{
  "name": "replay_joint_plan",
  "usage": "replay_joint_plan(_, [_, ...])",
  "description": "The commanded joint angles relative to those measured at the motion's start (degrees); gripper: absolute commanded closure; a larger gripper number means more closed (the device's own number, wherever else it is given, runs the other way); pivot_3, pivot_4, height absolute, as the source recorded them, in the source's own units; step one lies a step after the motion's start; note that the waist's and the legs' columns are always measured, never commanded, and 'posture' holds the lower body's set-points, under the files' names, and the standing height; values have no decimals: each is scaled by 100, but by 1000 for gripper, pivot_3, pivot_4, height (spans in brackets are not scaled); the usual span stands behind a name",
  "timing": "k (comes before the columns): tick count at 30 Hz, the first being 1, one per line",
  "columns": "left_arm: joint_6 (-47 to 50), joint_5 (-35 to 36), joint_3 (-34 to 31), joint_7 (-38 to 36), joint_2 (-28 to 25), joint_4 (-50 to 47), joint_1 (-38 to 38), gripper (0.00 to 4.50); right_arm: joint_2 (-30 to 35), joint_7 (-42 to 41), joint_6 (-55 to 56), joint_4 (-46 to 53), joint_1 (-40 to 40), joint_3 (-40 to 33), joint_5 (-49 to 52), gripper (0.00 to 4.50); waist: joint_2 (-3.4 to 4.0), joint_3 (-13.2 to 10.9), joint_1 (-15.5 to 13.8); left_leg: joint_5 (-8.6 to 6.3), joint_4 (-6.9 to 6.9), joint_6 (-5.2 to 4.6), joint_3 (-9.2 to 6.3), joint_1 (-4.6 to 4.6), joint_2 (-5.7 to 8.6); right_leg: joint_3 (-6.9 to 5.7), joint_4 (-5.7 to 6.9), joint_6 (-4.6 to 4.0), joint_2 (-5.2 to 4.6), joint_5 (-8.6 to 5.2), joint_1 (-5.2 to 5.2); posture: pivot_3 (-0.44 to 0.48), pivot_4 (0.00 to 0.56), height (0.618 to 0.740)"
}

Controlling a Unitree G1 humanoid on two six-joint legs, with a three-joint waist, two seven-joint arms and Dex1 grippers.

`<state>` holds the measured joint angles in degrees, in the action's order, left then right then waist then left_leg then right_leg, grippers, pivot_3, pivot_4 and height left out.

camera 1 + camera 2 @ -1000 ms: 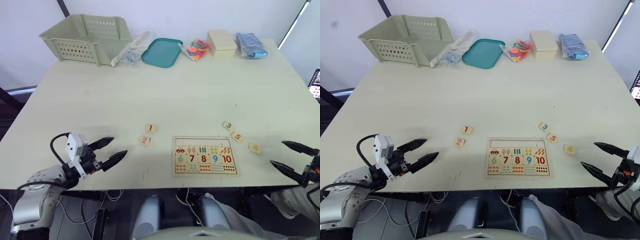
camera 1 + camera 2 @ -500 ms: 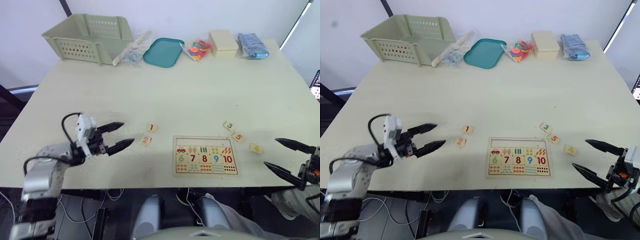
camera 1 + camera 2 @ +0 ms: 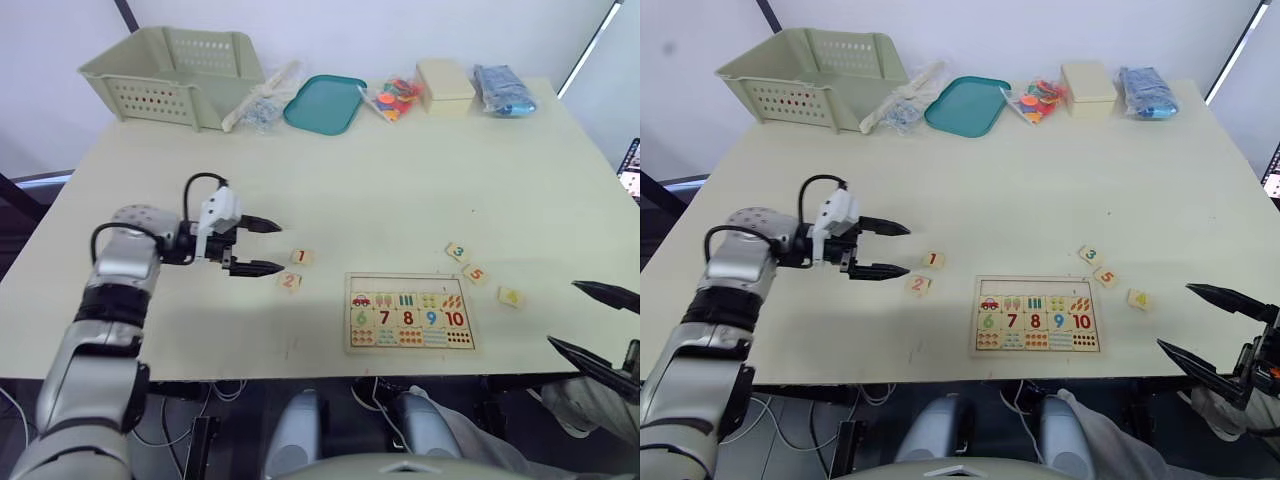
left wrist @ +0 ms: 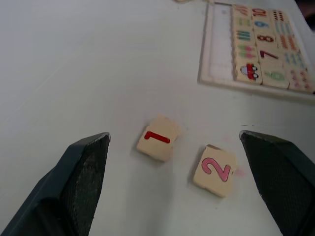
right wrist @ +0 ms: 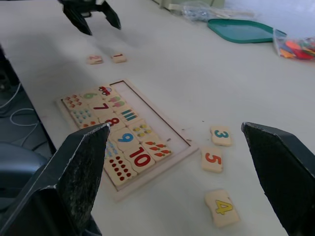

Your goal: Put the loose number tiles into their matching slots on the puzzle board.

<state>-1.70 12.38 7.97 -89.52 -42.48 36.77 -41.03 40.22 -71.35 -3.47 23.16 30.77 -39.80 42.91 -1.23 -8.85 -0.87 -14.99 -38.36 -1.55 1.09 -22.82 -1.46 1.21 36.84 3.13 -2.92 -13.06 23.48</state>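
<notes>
Pale-wood square tiles lie loose on the cream table [image 3: 400, 190]: the tile printed with a red 1 [image 3: 302, 257] and the tile printed with a pink 2 [image 3: 290, 281] sit close together left of the flat pale-wood puzzle board [image 3: 410, 312], while the tiles marked 3 [image 3: 457, 251], 5 [image 3: 476, 273] and 4 [image 3: 511, 296] lie just off its right side. The board's top row of slots [image 3: 408, 283] looks empty; tiles 6 to 10 are seated. The left gripper [image 3: 262, 246] hovers just beside tiles 1 and 2, its black fingers spread wide and holding nothing. The right gripper [image 3: 1200, 325] hangs at the table's near right edge, fingers likewise apart and empty.

To pick cleanly, the left gripper should probably centre on one tile, likely the 1, so the neighbouring 2 is not nudged, then close on opposite edges.

Along the far edge stand a pale green perforated plastic basket [image 3: 172, 75], a teal plastic tray [image 3: 323, 103], bagged items and a small box, against a plain white wall.
</notes>
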Motion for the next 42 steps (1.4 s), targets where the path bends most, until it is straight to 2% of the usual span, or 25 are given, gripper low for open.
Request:
replay_joint_plan(1, [-683, -291, 215, -294, 93, 723, -469, 30, 33, -108, 48, 149, 63, -244, 121, 0, -6, -3, 5, 0, 0, 0, -1, 0, 0, 0, 0, 0, 1, 0, 0, 0, 150, 740])
replay_joint_plan(7, [-1445, -651, 517, -298, 471, 1839, -1181, 30, 63, -194, 46, 134, -33, -146, 53, 0, -10, -6, 7, 0, -1, -1, -2, -2, 0, -1, 0, 1, 0, 0, 0, 0, 150, 740])
replay_joint_plan(10, [-1609, -720, 610, -298, 505, 2205, -1382, 860, 31, -192, 14, 238, 29, -160, 57, 0, -10, -6, 15, -1, -1, -1, -4, -4, 0, -2, 0, 1, 1, 1, 2, 0, 150, 740])
replay_joint_plan(13, [-1836, -838, 681, -298, 532, 2426, -1492, 2392, 11, -225, 30, 290, 96, -172, 72, 0, -10, -6, 14, -1, -1, -2, -5, -4, 0, -2, 0, 1, 1, 1, 2, 0, 150, 740])
replay_joint_plan(42, [-2366, -1586, 590, -219, 841, 3139, -1866, 2392, -275, -52, 116, 574, 276, -49, -24, 0, -13, -7, 10, -1, -3, -2, -7, -5, 0, -4, 2, 2, 0, 1, 1, 0, 150, 740])
